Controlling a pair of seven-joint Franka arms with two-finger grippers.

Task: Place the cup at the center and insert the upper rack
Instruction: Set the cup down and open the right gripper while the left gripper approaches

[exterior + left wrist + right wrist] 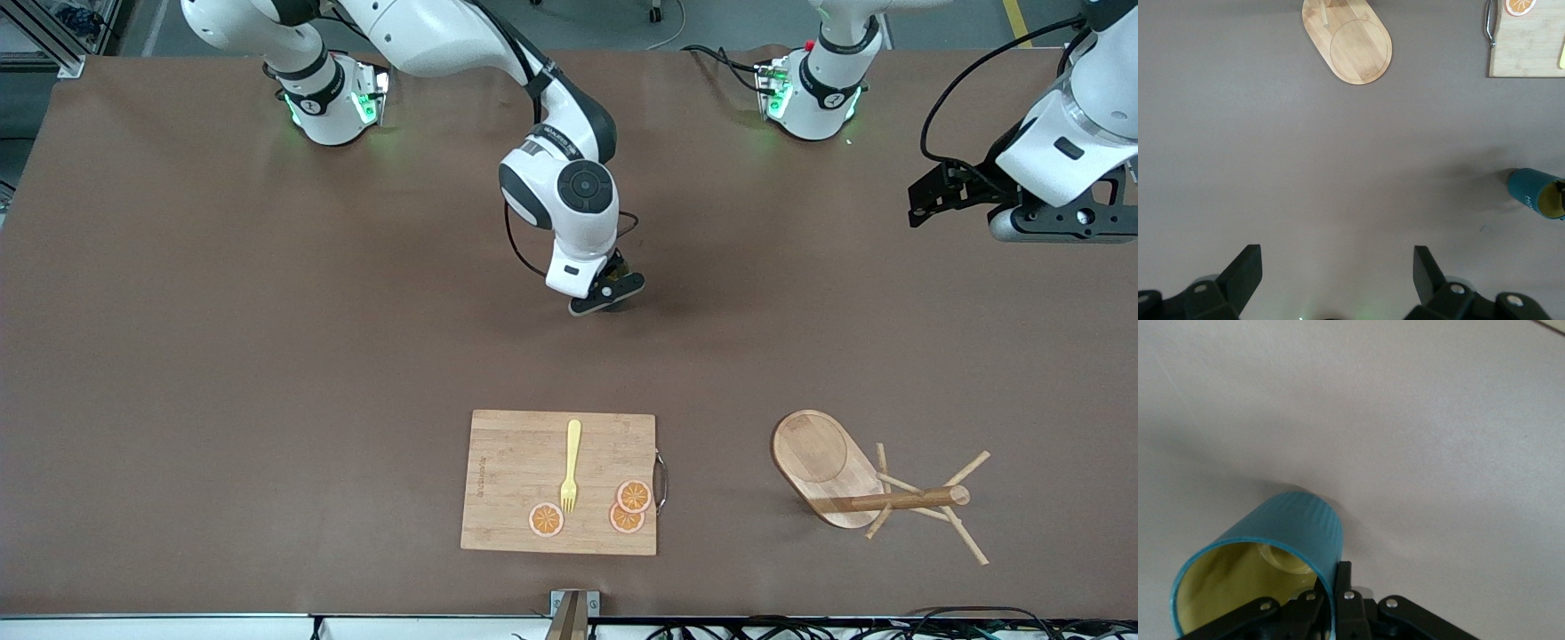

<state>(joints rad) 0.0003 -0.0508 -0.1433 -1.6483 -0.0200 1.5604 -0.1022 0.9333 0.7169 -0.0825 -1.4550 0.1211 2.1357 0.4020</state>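
Teal cup (1281,540) held upright mid-table; wooden upper rack (853,484) standing

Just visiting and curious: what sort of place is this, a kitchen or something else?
Probably a robotics lab staged like a kitchen: two robot arms bolted to a brown table, a cutting board with a toy fork, and cables along the edge.
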